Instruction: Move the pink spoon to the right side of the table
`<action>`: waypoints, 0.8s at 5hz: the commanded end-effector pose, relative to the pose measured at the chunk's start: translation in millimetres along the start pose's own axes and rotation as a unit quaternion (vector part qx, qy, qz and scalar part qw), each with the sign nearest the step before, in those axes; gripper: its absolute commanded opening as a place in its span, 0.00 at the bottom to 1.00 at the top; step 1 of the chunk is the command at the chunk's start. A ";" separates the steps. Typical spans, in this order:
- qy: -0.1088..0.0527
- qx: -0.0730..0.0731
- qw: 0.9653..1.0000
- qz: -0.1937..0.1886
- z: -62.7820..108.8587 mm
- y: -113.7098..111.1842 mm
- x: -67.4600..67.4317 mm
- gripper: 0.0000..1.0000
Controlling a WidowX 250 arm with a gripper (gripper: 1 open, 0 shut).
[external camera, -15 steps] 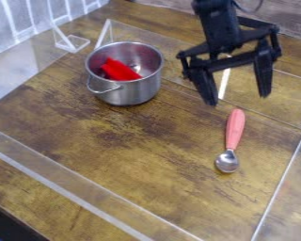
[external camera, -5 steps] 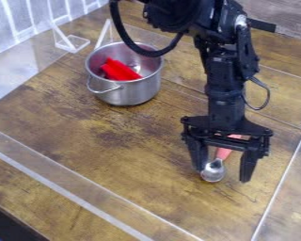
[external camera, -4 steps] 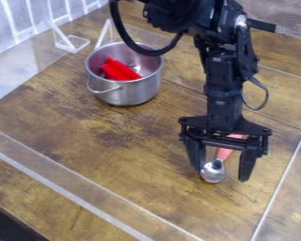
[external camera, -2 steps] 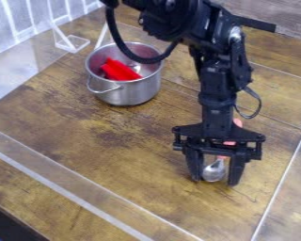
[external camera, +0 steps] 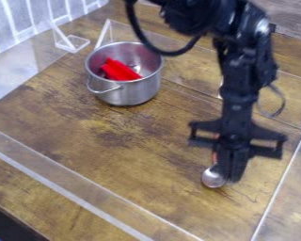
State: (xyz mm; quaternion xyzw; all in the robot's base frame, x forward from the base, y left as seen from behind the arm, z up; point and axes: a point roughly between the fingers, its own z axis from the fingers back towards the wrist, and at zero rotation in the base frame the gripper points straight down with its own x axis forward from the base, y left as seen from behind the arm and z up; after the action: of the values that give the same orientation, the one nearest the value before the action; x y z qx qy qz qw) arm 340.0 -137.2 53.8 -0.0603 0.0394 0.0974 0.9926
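The pink spoon (external camera: 214, 177) lies at the right of the table (external camera: 102, 132). Only its shiny round bowl shows, low over the wood; the gripper hides the pink handle. My gripper (external camera: 232, 162) points straight down just to the right of the bowl. Its dark fingers are drawn together into one narrow stem where the handle runs, so it looks shut on the spoon's handle. The black arm rises from there to the top of the camera view.
A steel pot (external camera: 124, 73) with a bright red object (external camera: 118, 69) inside stands at the back left. Clear acrylic walls run along the left (external camera: 40, 47), the front (external camera: 78, 188) and the right edge (external camera: 277, 193), close to the spoon.
The fingers stood wide apart, straddling the spoon, and have now closed together on its handle. The arm has shifted a little to the right in the picture.
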 end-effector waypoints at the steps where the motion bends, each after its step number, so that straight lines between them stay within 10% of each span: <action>1: -0.024 -0.009 0.997 -0.066 40.5 -9.6 7.9 1.00; 2: -0.016 -0.002 0.995 -0.099 56.8 -5.8 17.1 0.00; 3: -0.014 0.001 0.994 -0.109 54.1 -6.6 14.4 1.00; 4: -0.007 0.005 0.993 -0.119 46.5 -11.0 7.8 1.00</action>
State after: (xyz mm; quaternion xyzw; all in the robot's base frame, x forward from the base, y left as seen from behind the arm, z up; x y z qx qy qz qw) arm 353.3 -136.4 85.9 -0.0532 0.0467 -0.0118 0.9974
